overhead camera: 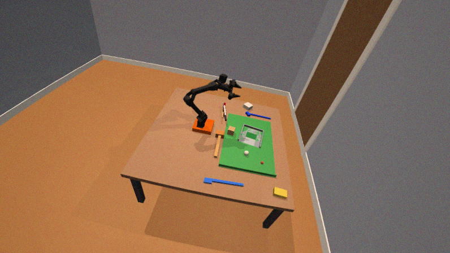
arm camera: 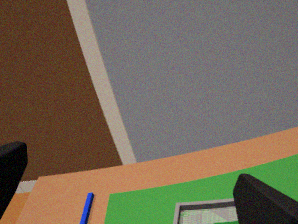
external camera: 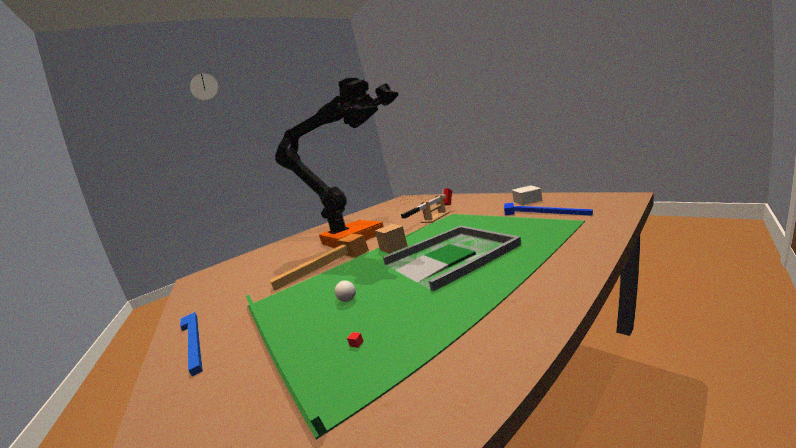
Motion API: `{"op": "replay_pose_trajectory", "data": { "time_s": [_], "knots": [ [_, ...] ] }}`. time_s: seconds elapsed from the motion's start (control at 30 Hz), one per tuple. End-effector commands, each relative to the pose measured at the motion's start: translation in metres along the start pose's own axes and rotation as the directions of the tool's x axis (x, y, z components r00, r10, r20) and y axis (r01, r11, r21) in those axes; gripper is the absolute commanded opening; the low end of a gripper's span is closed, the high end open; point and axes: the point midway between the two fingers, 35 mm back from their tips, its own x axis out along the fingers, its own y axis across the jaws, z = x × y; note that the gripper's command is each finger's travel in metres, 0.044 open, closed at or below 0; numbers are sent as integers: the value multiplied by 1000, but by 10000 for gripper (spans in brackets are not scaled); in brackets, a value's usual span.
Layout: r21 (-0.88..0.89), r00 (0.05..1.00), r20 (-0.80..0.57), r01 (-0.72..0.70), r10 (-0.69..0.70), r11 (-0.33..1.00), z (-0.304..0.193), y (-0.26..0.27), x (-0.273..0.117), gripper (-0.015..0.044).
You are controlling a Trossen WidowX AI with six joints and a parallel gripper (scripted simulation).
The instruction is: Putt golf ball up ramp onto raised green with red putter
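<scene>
The putter point(overhead camera: 224, 110) point(external camera: 431, 204) has a red head, pale shaft and black grip. It rests on a small wooden stand point(external camera: 436, 214) beside the mat's far left corner. The white golf ball point(overhead camera: 246, 153) point(external camera: 345, 291) sits on the green mat point(overhead camera: 233, 161) point(external camera: 311, 356) point(arm camera: 140, 200). The pale ramp point(overhead camera: 250, 142) point(external camera: 421, 268) leads up to the raised green point(overhead camera: 251, 135) point(external camera: 450, 254) inside low grey walls. My gripper point(overhead camera: 240, 91) point(external camera: 377, 106) point(arm camera: 132, 172) is open and empty, high above the table, with the putter well below it. The putter is not in the wrist view.
A wooden block point(overhead camera: 231, 130) point(external camera: 391, 238) is on the mat's left side, near an orange-brown mallet point(overhead camera: 217, 145) point(external camera: 309, 267). A small red cube point(overhead camera: 262, 162) point(external camera: 355, 340), blue sticks point(overhead camera: 226, 182) point(external camera: 551, 210) point(arm camera: 87, 207), a white block point(overhead camera: 247, 105) point(external camera: 526, 194) and a yellow block point(overhead camera: 280, 192) lie around.
</scene>
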Motion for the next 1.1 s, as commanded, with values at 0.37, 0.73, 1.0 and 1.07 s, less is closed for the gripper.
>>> {"op": "replay_pose_trajectory", "data": {
  "time_s": [0.37, 0.73, 1.0, 1.07],
  "knots": [
    [-654, 649, -748, -687, -139, 315, -196, -42, 42, 440],
    [-89, 115, -982, -982, -151, -167, -284, -77, -1, 440],
    [-88, 114, -982, -982, -151, -168, -284, -76, -2, 440],
    [-88, 114, -982, -982, -151, -168, -285, -76, -3, 440]
  ]
}}
